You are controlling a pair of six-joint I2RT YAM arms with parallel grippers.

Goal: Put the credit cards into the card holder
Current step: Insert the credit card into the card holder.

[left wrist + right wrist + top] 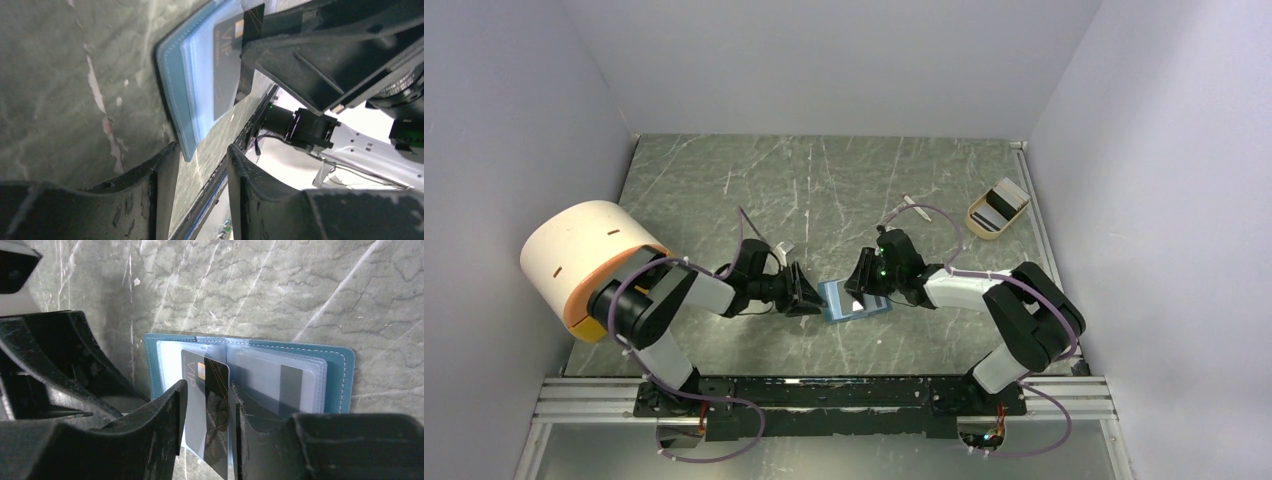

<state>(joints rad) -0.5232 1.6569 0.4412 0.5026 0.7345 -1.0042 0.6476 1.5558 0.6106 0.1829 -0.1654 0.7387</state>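
Note:
The teal-blue card holder (842, 302) lies open on the table between both grippers, its clear sleeves up (345, 375). A dark credit card (216, 390) marked VIP sits partly in the left sleeve, its near end poking out. My right gripper (206, 385) is open, its fingertips on either side of that card, which lies close against the right one. A pale card with a dark stripe (292, 385) sits in the right sleeve. My left gripper (200, 147) is open at the holder's corner (170, 85) with nothing between its fingers.
A small tan tray (999, 208) holding more cards stands at the back right, with a thin white stick (914, 203) to its left. A big cream drum with an orange base (589, 262) sits by the left arm. Walls close in on three sides.

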